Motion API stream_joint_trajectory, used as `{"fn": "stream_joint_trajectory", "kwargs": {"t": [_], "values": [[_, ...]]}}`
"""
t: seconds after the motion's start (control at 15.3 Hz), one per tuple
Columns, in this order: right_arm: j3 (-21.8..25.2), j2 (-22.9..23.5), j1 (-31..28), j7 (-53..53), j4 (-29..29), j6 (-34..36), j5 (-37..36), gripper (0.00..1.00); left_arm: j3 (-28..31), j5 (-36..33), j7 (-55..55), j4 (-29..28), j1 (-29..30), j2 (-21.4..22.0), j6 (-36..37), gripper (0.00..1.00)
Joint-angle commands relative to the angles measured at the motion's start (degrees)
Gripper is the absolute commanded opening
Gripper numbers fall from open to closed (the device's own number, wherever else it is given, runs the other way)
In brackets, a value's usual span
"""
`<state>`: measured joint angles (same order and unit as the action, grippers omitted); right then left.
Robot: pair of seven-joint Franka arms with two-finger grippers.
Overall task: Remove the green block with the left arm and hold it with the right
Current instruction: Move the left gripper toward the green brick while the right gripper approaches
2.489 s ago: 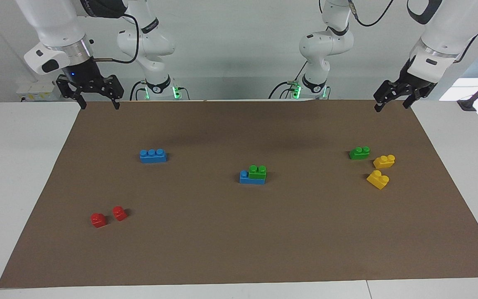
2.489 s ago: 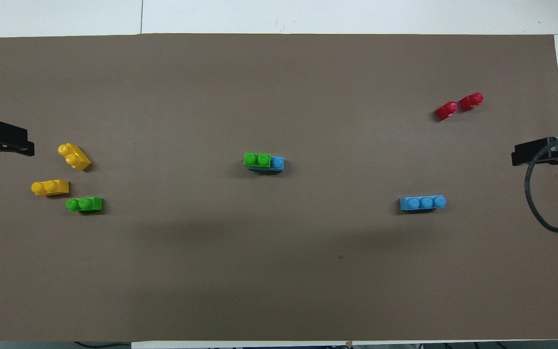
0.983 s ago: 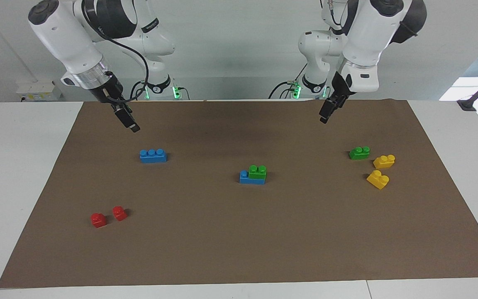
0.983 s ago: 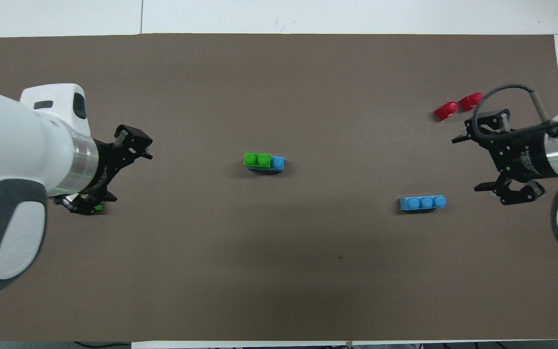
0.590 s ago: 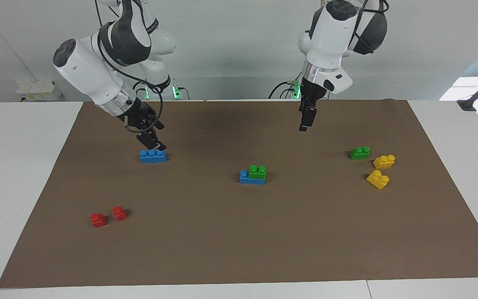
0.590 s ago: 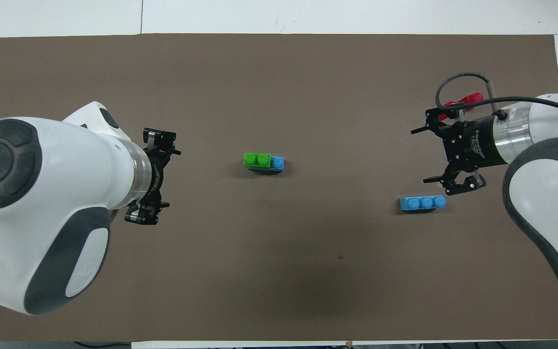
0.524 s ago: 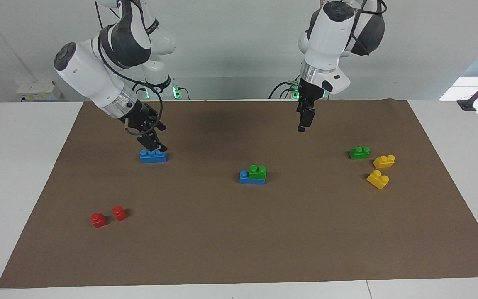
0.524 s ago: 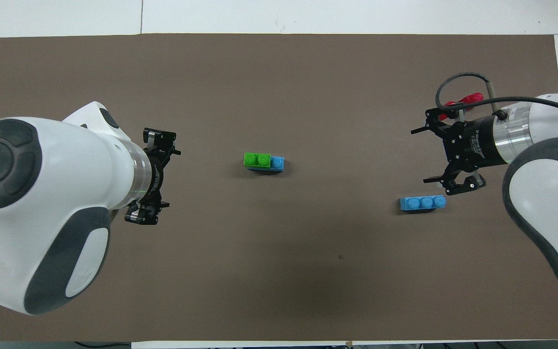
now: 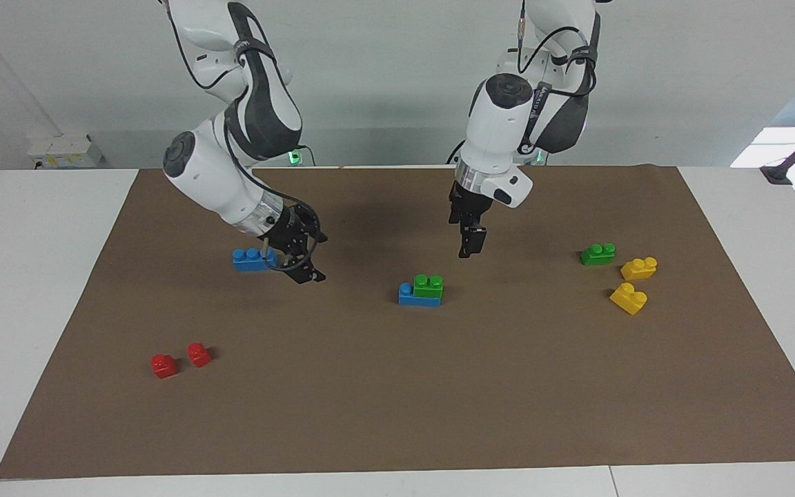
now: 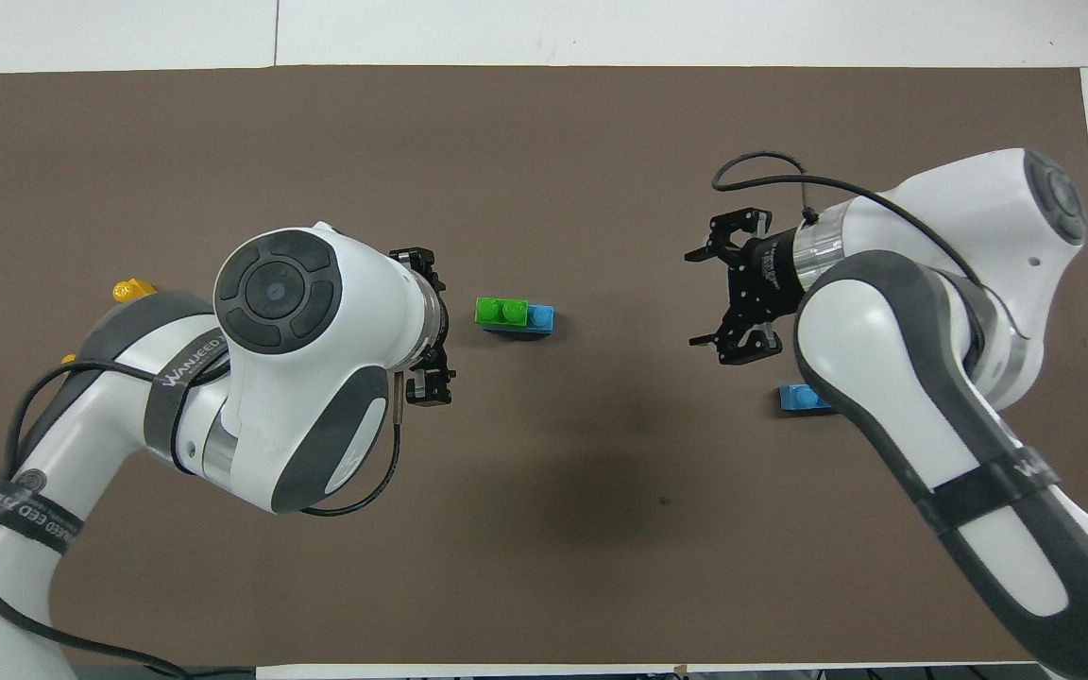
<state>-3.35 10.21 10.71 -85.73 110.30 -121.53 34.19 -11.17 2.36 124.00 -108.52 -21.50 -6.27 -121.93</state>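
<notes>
Step in hand: approach, both arms converging mid-desk. Green block seated on blue brick, centre of brown mat. Left pincer raised just beside the stack, empty; spread open. Right pincer spread open, empty, over bare mat. Next, by judgement: right clamps blue brick, left lifts green off.

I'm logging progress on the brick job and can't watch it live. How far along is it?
Nothing is finished yet: the green block sits pressed on the blue brick mid-mat, untouched. In hand is the approach: the left gripper hangs above the mat near the pair, and the right gripper hangs over bare mat, still short of the pair, jaws open. Both grips and the pull-apart are left.
</notes>
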Motion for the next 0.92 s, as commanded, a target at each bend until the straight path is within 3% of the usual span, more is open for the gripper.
{"fn": "stream_joint_trajectory", "kwargs": {"t": [0.0, 0.33, 0.59, 0.85], "values": [[0.01, 0.59, 0.63, 0.13, 1.06, -1.78, 3.50, 0.98, 0.89, -0.95, 3.43, 2.69, -1.87, -3.65, -2.33, 1.00], [-0.08, 3.84, 3.88, 0.04, 1.32, -6.69, 5.62, 0.98, 0.89, -2.35, 3.53, 3.57, -1.97, -8.04, -5.86, 1.00], [-0.17, 7.36, 5.90, -0.05, 0.44, -11.08, 5.79, 0.98, 1.06, -4.11, 5.10, 9.37, -2.76, -14.72, -4.81, 1.00], [-0.17, 9.91, 10.02, -0.31, 0.09, -17.23, 8.52, 0.98, 1.06, -5.69, 5.72, 9.38, -2.76, -15.69, -5.51, 1.00]]}}
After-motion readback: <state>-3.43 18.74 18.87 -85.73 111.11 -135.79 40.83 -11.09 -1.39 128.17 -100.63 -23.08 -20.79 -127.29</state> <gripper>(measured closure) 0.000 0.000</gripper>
